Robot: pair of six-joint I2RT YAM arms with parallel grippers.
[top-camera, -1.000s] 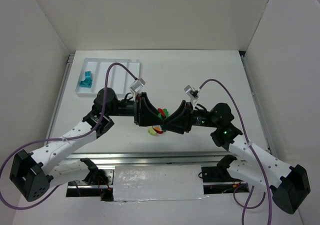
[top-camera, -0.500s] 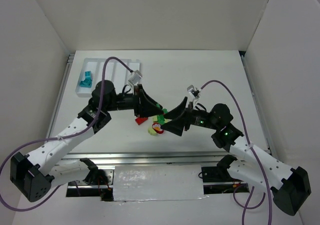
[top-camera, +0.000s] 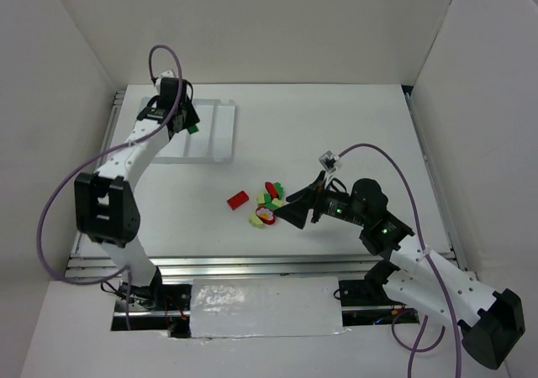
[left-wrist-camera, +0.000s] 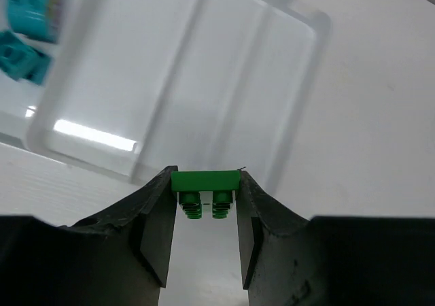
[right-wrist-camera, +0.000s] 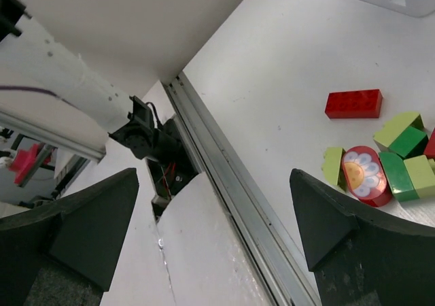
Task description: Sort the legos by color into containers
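My left gripper [left-wrist-camera: 204, 192] is shut on a small green lego [left-wrist-camera: 204, 181], pinched between both fingertips. It hangs over the middle containers of the white tray [left-wrist-camera: 319, 24] at the back left [top-camera: 217, 131]. Teal legos [left-wrist-camera: 26, 20] lie in the tray's leftmost container. My right gripper [right-wrist-camera: 214, 211] is open wide with nothing between its fingers, hovering just right of the loose pile [top-camera: 294, 206]. The pile holds a red lego [right-wrist-camera: 353, 104], green and yellow-green legos [right-wrist-camera: 401, 132] and a round red piece with a flower print [right-wrist-camera: 363, 175].
The aluminium rail [right-wrist-camera: 231, 183] along the table's near edge lies nearer the front than my right gripper. White walls close in the table on the left, back and right. The left arm [top-camera: 126, 155] stretches along the table's left side.
My left arm swung from the pile to the tray at the back left, carrying the green lego. My right gripper opened wide and drew back slightly from the pile.
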